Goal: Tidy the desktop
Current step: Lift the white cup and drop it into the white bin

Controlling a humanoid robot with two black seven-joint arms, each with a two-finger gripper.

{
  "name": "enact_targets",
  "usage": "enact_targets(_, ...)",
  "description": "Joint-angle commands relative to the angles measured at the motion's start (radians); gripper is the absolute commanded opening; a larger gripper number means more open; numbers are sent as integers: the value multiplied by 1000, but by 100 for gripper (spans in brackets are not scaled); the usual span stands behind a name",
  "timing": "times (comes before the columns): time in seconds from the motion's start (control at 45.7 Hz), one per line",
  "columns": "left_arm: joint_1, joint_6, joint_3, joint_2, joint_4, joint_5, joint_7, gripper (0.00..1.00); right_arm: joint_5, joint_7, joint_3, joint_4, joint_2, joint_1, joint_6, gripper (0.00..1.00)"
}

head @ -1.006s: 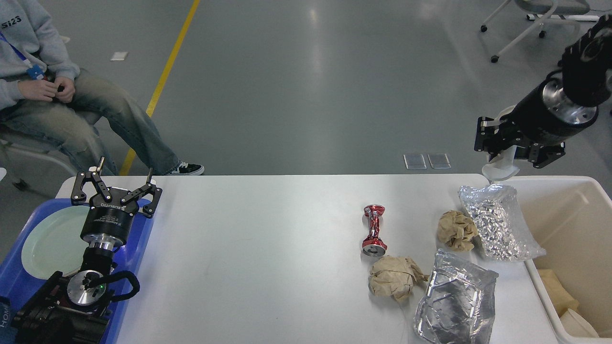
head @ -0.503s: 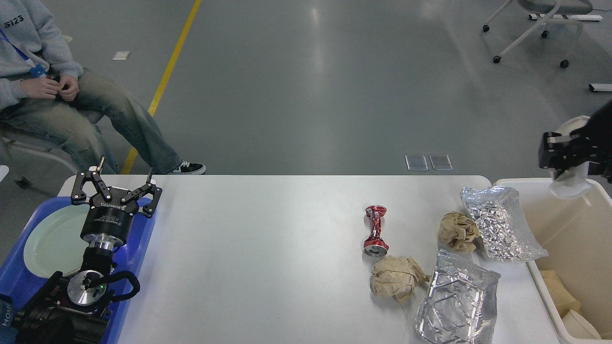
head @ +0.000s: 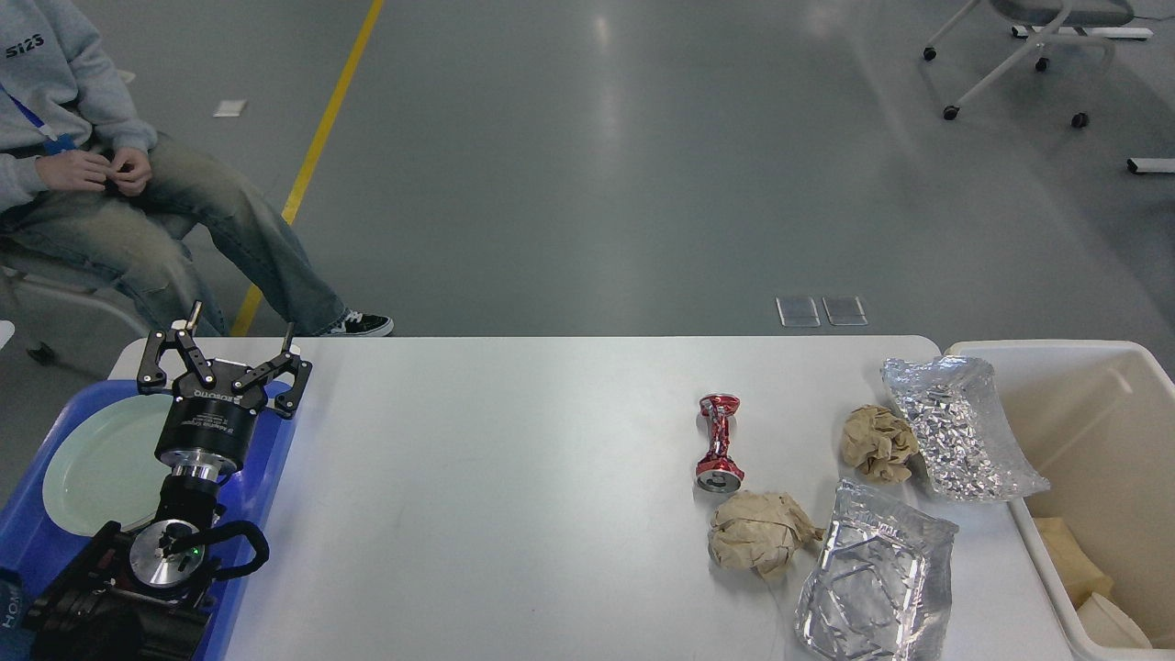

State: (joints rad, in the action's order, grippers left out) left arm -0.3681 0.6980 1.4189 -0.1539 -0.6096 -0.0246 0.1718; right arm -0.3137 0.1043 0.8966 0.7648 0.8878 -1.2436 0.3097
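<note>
The white desktop (head: pixel 514 477) fills the lower view. On its right side lie a crushed red can (head: pixel 718 442), two crumpled brown paper balls (head: pixel 878 443) (head: pixel 758 532), a crinkled silver foil bag (head: pixel 955 427) and a flattened silver pouch (head: pixel 872 574). My left gripper (head: pixel 227 351) is open and empty, held above the far edge of the blue tray (head: pixel 27 542) at the left. My right gripper is out of view.
A pale green plate (head: pixel 96 464) lies in the blue tray. A beige bin (head: pixel 1102 404) with some trash inside stands at the table's right end. A seated person (head: pixel 101 174) is beyond the table's far left corner. An office chair (head: pixel 1028 37) stands far right.
My right arm, holding a white cup-like item, moved right over the beige bin and then left the view. The left arm has not moved.
</note>
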Motion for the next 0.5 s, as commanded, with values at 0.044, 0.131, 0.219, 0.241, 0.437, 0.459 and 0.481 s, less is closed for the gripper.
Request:
enact_targets(0.044, 0, 0, 0, 0, 1, 0, 0, 96, 8, -3, -284, -300, -177, 413, -173, 0)
enact_targets(0.131, 0, 0, 0, 0, -1, 0, 0, 96, 15, -8, -376, -471, -305, 562, -242, 0)
enact_targets(0.219, 0, 0, 0, 0, -1, 0, 0, 96, 15, -8, -444, -577, -407, 653, -279, 0)
enact_targets(0.241, 0, 0, 0, 0, 1, 0, 0, 96, 18, -8, -456, -593, -424, 665, -287, 0)
enact_targets(0.437, 0, 0, 0, 0, -1, 0, 0, 96, 16, -2, -492, -624, -521, 720, -420, 0)
enact_targets(0.459, 0, 0, 0, 0, -1, 0, 0, 96, 18, -2, -492, -624, -526, 725, -425, 0)
enact_targets(0.481, 0, 0, 0, 0, 1, 0, 0, 96, 18, 0, -492, -624, -532, 730, -431, 0)
